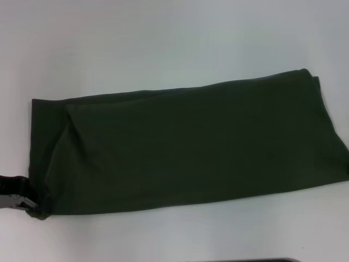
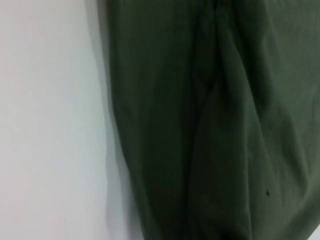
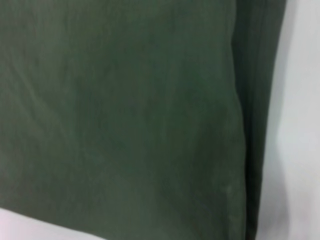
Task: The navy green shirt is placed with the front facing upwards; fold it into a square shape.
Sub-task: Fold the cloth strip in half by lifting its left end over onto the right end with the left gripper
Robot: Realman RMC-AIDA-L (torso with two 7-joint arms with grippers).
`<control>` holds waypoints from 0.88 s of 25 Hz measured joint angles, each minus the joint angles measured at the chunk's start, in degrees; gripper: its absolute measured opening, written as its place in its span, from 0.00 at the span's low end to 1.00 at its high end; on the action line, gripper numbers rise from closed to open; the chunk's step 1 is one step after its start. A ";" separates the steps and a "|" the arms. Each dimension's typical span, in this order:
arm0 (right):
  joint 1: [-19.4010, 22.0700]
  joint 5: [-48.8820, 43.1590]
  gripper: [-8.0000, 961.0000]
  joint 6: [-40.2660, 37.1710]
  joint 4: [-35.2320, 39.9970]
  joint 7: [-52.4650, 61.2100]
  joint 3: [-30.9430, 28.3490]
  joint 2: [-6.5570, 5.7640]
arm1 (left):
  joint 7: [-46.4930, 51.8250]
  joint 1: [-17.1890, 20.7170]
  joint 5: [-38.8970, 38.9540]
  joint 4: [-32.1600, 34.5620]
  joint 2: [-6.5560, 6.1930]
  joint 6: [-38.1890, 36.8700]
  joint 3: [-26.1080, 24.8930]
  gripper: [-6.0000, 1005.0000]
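Head view: the left gripper [image 1: 24,206] sits at the near left corner of the navy green shirt [image 1: 185,150], apparently pinching its edge. That shirt lies folded into a long band across the white table [image 1: 163,43], reaching the picture's right edge.

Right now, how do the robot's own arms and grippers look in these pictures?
Very little of them shows. In the head view only the left gripper appears, at the near left corner of the navy green shirt: a black block with a silvery metal part that ends in a point. No cables or markings can be made out. The right gripper is out of every view, and neither wrist view shows fingers.
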State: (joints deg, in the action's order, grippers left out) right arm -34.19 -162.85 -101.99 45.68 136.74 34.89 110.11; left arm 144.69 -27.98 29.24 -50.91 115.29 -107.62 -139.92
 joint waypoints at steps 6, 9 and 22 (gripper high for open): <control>0.13 0.25 0.02 -1.75 0.39 -0.70 0.00 0.67 | 0.26 -0.17 -0.05 0.00 -0.42 0.75 -0.36 0.03; 0.28 0.09 0.02 -2.16 0.42 -0.99 0.00 0.99 | 0.23 -0.20 -0.07 0.01 -0.49 0.70 -0.21 0.04; 0.74 4.36 0.11 -4.87 0.47 -1.45 -2.79 -0.45 | 0.44 1.24 -0.54 -1.15 -1.46 1.35 -5.01 0.06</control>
State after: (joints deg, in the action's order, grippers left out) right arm -33.45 -158.48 -106.86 46.14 135.29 32.11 109.66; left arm 145.13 -26.74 28.71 -52.06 113.83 -106.26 -144.93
